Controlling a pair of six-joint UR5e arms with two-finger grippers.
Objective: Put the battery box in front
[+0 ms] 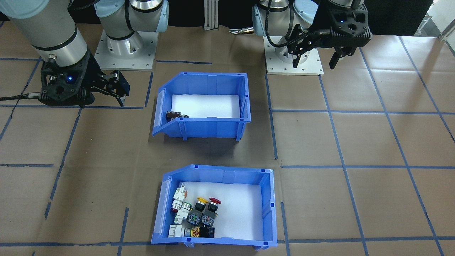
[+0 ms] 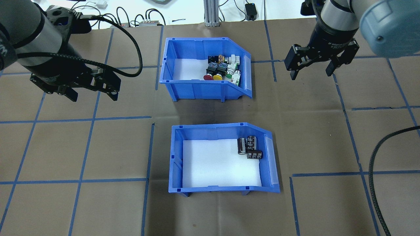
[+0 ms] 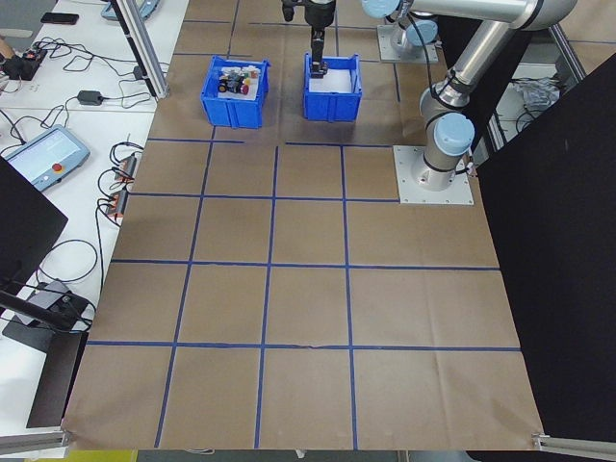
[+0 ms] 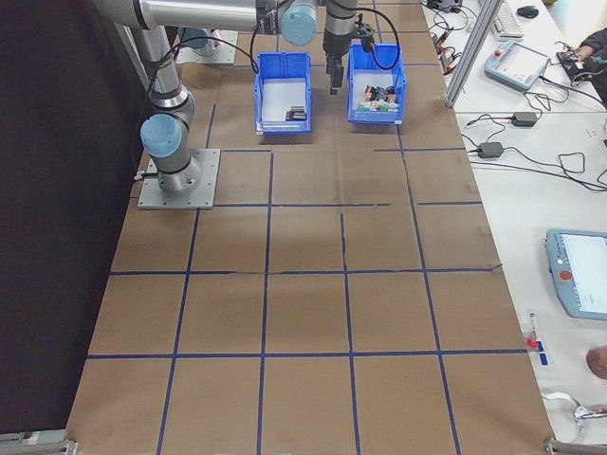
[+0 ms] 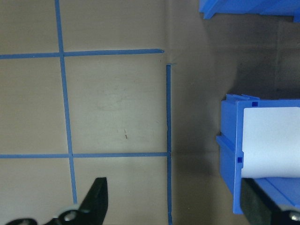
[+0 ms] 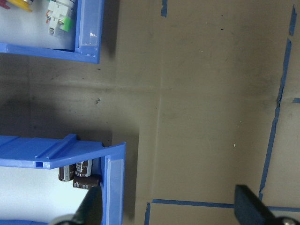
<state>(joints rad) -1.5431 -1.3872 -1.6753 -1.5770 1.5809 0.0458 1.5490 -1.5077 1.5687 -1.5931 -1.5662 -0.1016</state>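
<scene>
Nearest the overhead camera, the battery box (image 2: 223, 157) sits on the bench (image 2: 328, 203); beside it, left hand (image 2: 93, 93) and right hand (image 2: 310, 70) hover open.

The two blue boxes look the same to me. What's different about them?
The battery box holds a few dark cylinders bunched in one corner; the switch box holds more pieces, colourful push-button switches in red, yellow, white and green. The battery box sits nearer the robot, the switch box farther away. Both are blue open-top bins with a white floor and one sloped end.
</scene>
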